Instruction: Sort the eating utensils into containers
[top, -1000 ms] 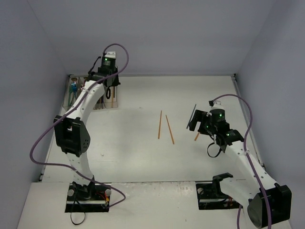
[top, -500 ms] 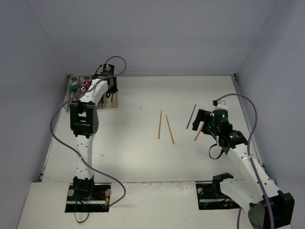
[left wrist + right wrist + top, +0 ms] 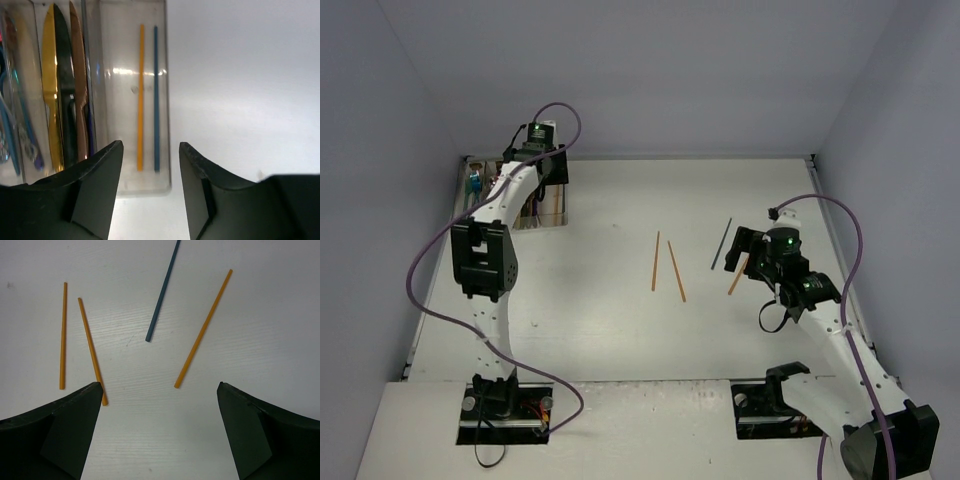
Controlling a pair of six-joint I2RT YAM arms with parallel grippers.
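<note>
Three thin orange sticks [image 3: 202, 329] and a slim slate-blue stick [image 3: 162, 292] show against the white, faintly grained table [image 3: 150, 430]. The clear plastic bins [image 3: 167, 100] show a gold knife [image 3: 49, 75], black knife [image 3: 62, 75], copper-brown knife [image 3: 77, 75], yellow-orange rod [image 3: 140, 97] and blue rod [image 3: 156, 97].

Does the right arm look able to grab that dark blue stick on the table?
Probably yes: the right gripper hangs open close by, and the blue stick lies apart from the nearest orange stick, nothing covering it.

Glossy bins, matt worktop
Clear, shiny plastic containers [image 3: 120, 50]; the gold knife [image 3: 49, 90] and black knife [image 3: 64, 100] gleam like polished metal. The white worktop [image 3: 150, 440] is matt, faintly grained; the orange sticks [image 3: 202, 330] smooth and dull.
</note>
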